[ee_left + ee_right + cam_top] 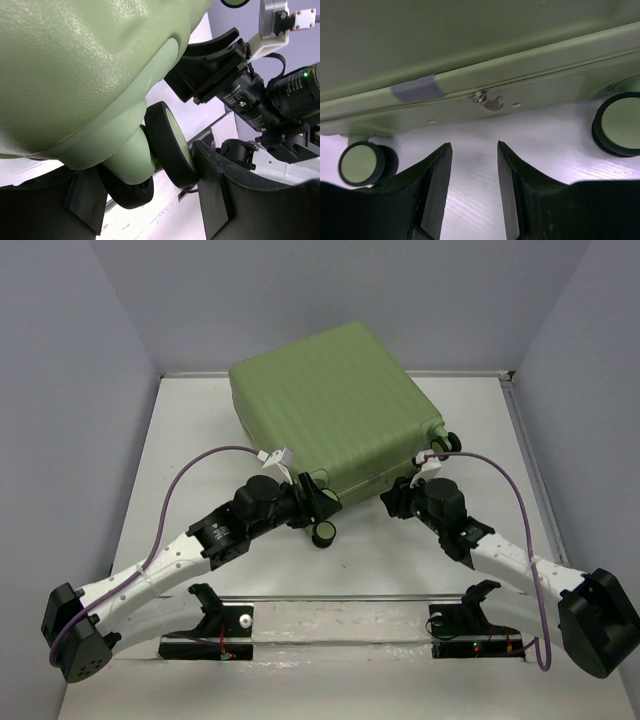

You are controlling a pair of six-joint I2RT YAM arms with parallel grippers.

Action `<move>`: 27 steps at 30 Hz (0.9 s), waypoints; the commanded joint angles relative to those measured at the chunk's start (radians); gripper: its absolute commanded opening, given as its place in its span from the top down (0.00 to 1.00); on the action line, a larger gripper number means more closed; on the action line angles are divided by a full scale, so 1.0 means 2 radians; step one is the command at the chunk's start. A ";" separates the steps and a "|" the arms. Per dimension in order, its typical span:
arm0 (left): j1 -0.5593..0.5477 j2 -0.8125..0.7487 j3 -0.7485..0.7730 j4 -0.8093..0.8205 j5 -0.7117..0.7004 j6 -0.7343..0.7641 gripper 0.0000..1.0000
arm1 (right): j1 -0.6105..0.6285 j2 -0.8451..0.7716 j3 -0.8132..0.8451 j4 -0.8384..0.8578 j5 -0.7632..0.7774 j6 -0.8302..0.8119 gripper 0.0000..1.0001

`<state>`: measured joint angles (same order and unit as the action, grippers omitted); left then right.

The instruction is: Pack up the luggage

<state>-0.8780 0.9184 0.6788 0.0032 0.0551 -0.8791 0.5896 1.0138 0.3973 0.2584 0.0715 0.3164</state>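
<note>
Now | left gripper clamps wheel of luggage | right gripper empty, jaws partly apart, just short of its seam

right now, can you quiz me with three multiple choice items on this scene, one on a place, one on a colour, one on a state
1. Where on the luggage is the left gripper?
A) on top
B) at a near wheel
C) at the far edge

2. What colour are the wheel hubs?
A) red
B) white
C) green

3. How is the right gripper?
A) shut on a caster
B) open, nothing between its fingers
C) shut on a strap

Answers:
1 B, the wheel sits between its jaws in the left wrist view.
2 C, green discs inside black tyres.
3 B, bare table shows in the gap.
</note>
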 commanded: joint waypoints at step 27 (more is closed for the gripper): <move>-0.015 0.001 0.103 0.159 0.065 0.064 0.94 | 0.022 0.050 0.012 0.177 -0.089 0.003 0.93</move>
<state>-0.8780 0.9253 0.6914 -0.0078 0.0589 -0.8776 0.5419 1.1828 0.4213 0.4923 -0.0380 0.2398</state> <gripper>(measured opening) 0.702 0.076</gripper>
